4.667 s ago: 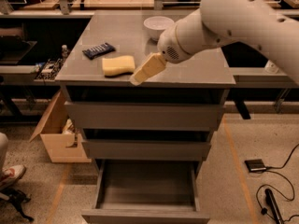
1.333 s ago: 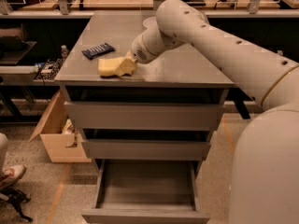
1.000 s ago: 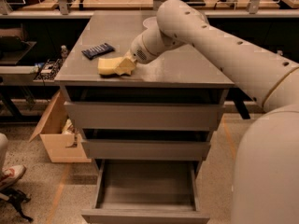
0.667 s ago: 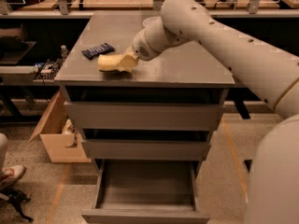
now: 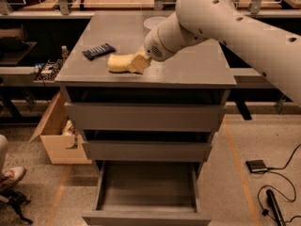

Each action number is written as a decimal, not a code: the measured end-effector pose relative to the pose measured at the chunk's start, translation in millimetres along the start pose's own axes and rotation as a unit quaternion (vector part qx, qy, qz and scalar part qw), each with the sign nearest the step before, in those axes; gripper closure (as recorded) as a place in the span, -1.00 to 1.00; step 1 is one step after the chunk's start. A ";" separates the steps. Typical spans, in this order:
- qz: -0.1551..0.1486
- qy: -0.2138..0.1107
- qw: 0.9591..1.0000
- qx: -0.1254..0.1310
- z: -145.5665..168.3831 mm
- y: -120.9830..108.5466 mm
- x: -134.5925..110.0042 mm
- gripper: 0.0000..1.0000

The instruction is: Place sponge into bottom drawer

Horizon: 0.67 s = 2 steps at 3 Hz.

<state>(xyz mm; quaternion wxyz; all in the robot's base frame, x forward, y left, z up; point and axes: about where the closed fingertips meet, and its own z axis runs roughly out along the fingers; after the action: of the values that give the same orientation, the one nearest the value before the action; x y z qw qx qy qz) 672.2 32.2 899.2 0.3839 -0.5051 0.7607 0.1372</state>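
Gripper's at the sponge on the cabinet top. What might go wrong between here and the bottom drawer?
1. The gripper meets only the right end of the sponge. Soft foam taken there may sag or slip when lifted.
2. The dark blue bar lies close on the sponge's left, so a sideways nudge might shove it.
3. The bottom drawer is open beneath two upper drawers. The descending arm may clip their fronts.

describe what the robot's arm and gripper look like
The arm is a thick, smooth off-white shell of rounded, tube-like links with a few small dark holes, plus a round dotted patch at the wrist. No cables show on it. The gripper, tan and wedge-shaped, sits over the cabinet top at one end of the sponge.
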 end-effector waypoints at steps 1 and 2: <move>0.018 0.047 0.999 -0.005 -9.5 20.7 20.1 1.00; 0.045 0.083 0.995 -0.040 -8.4 44.9 42.7 1.00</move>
<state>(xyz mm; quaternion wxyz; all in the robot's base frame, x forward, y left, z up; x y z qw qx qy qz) 620.9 19.2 865.9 0.2925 -0.4946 0.8059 0.1425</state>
